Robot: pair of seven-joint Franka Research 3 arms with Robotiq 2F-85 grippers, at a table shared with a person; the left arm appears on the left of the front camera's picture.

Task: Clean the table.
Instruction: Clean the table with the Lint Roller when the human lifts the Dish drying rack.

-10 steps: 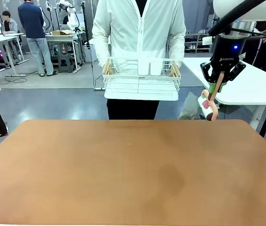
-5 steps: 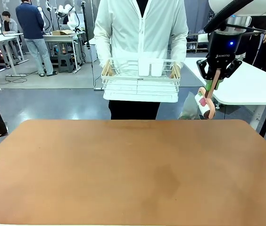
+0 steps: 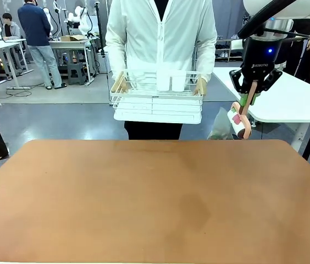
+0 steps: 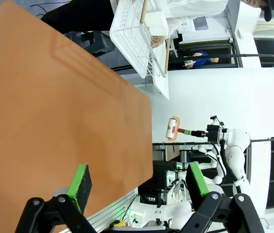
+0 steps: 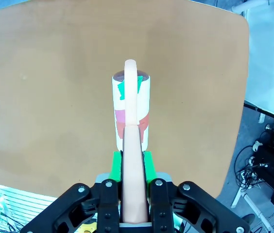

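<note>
The reddish-brown table has a bare top. My right gripper hangs above its far right corner, shut on the pink handle of a lint roller whose white roll with pink and green patches points down. In the right wrist view the lint roller stands out from the gripper over the table. My left gripper is open with nothing between its green pads, above the table; from there the lint roller is seen far off.
A person in a white jacket stands at the far edge holding a white wire rack in both hands above the floor, just beyond the table. A white-topped table with black legs stands at the back right.
My right gripper rose a little with the lint roller, then held still. The person shifted the wire rack slightly to the left and down.
</note>
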